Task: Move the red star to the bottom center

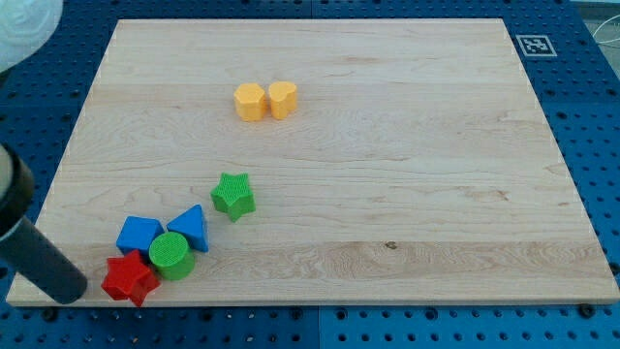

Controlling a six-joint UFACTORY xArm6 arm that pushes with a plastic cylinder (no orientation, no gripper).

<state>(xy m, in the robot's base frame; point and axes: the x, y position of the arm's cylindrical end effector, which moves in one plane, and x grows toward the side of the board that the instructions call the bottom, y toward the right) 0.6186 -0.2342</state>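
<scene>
**A:** Where does the small red plastic star block (128, 278) sit just now?

**B:** Close to the bottom left corner of the pale wooden bench (407, 194). Taking the star as the landmark: my tip (76, 288) is just to its left, near or perhaps touching a left point, I cannot tell which. A green plastic cylinder (171, 256) presses against the star's upper right. A blue cube-like block (139, 235) stands just above the star, and a blue wedge-shaped block (190, 229) lies up and to the right, beyond the cylinder. A green star block (232, 195) is further up and right. Two yellow blocks (265, 100), side by side and touching, are far above and to the right.

**B:** As for jaws, there are none here, only a dark rod, so nothing stands apart or together.

**A:** How will the star handle?

**B:** I judge it light, stiff and quick to slide on smooth wood. Its points make it apt to spin if pushed off-centre. There is no taking hold; I would press on the notch of its left side, aiming through the middle and rightward along the bench's bottom edge.

**A:** Any risk?

**B:** The green cylinder may be dragged along, and the bench's bottom edge is close below the star.
</scene>
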